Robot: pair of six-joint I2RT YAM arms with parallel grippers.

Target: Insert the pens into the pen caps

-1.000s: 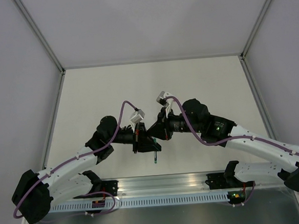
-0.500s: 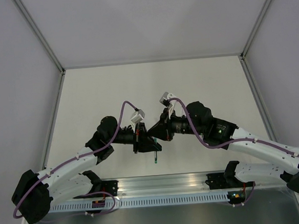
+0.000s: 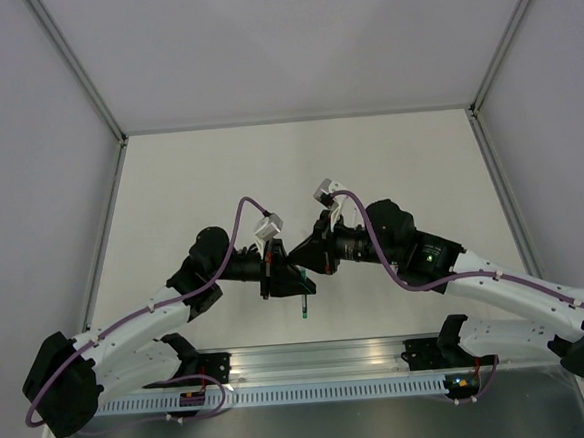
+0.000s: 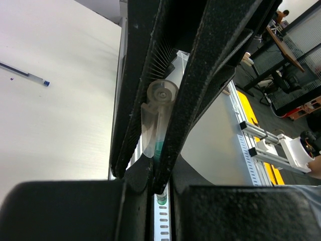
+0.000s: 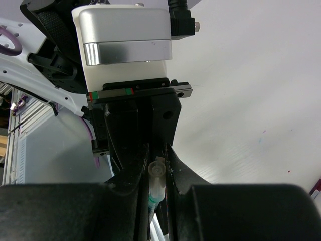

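White table [image 3: 219,184], bare walls [image 3: 26,147]. My left gripper [image 3: 294,282] clamped on green-ended pen [image 3: 303,308], held above table's near side; right gripper [image 5: 158,155] pinching clear cap [image 5: 156,176], I judge — joining unconfirmed. Blue pen [image 4: 25,75] on table, untouched — remaining.

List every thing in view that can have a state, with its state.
left gripper: shut on the clear green pen.
right gripper: shut on a clear green piece, pen or cap unclear.
blue pen: lying loose on the table.
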